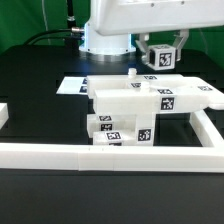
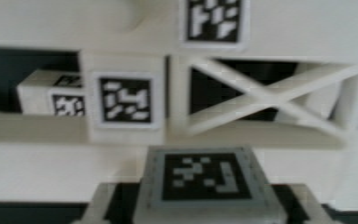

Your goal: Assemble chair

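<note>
The part-built chair (image 1: 135, 105) stands on the dark surface (image 1: 50, 125) inside the white border rail (image 1: 110, 153), in front of the arm's base; the gripper (image 1: 163, 64) hangs behind it toward the exterior view's right, seemingly pinching a small tagged block (image 2: 202, 172); the parts look rigid, light and smooth, so probably slippery; I would grip across flat opposite faces, not the thin cross brace (image 2: 265, 90).

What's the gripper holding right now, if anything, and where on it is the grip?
The gripper holds a small white tagged block, pinched by two opposite sides, with its tagged face toward the wrist camera.
</note>
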